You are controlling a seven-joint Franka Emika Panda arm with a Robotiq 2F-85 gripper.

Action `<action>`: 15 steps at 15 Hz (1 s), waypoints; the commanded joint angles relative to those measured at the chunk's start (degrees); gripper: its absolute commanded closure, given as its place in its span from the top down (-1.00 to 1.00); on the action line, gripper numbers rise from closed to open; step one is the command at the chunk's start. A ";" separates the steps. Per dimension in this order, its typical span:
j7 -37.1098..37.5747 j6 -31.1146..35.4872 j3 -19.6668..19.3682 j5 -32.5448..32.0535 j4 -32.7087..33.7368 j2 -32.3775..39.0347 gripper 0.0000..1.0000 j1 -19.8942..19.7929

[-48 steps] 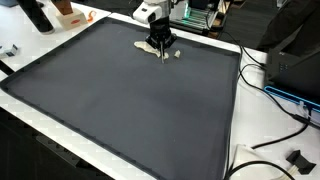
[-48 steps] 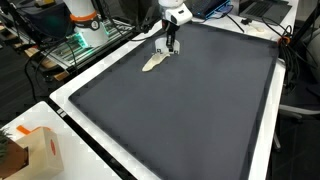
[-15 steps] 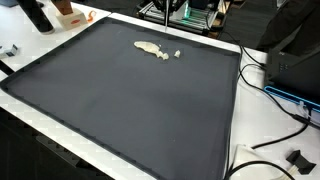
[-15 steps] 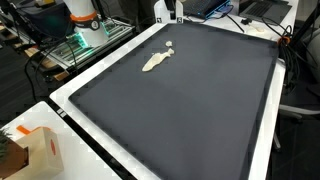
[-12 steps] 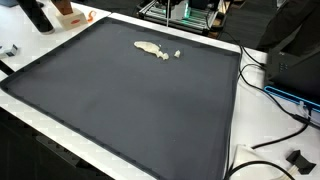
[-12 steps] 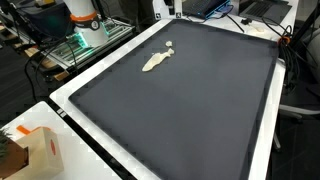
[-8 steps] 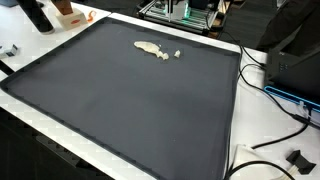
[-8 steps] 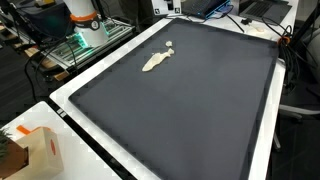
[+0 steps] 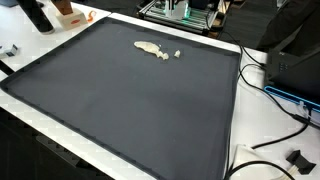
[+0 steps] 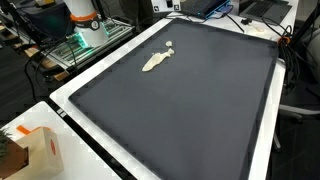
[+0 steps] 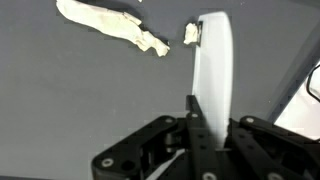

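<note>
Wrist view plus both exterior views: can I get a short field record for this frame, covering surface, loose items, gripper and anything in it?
surface: dark mat
pale scrap: long, crumpled, lying flat near the mat's far edge
small bit: just off the scrap's end, apart from it
gripper: shows in the wrist view only, above the mat, clear of the scrap
white strip: rises from between the fingers
grip state: nearly shut, most likely on something

Looking matt, dark and finely woven like cloth: mat (image 9: 130,100). Looking pale, rough, crumpled like paper: scrap (image 9: 150,47). Gleaming smooth, white: tabletop (image 9: 244,100).
</note>
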 commanded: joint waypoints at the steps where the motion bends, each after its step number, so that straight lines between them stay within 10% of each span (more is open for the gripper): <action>1: -4.74 1.58 -2.85 3.73 -0.40 0.54 -0.98 1.54; 15: -44.92 -2.34 -12.25 38.25 -1.15 6.31 -0.98 1.96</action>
